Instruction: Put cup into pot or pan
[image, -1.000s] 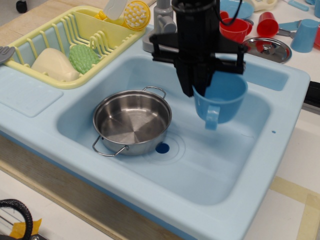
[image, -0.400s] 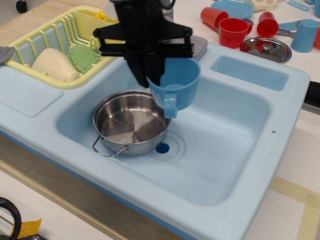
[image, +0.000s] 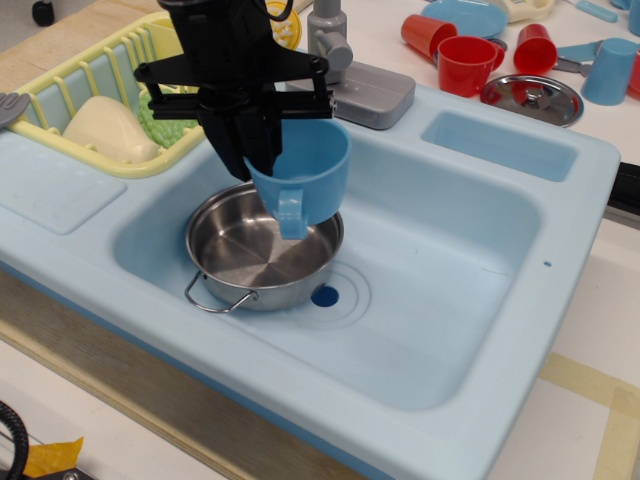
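Observation:
The light-blue mug (image: 305, 178) with its squarish handle facing the camera hangs in the air, held by its far-left rim. My black gripper (image: 252, 152) is shut on that rim. The mug is directly over the right half of the shiny steel pot (image: 255, 250), a little above it and not touching. The pot sits on the left floor of the light-blue sink (image: 450, 330), its front-left wire loop handle showing, the back one hidden behind the mug. The gripper's fingertips are partly hidden behind the mug.
A yellow dish rack (image: 95, 110) holds a cream item and a green scrubber at the left. A grey faucet (image: 350, 70) stands behind the sink. Red cups (image: 465, 60), a steel lid (image: 535, 95) and a blue tumbler (image: 610, 70) lie back right.
My gripper has carried the mug leftward from over the sink's middle to above the pot, and slightly higher. The pot has not moved.

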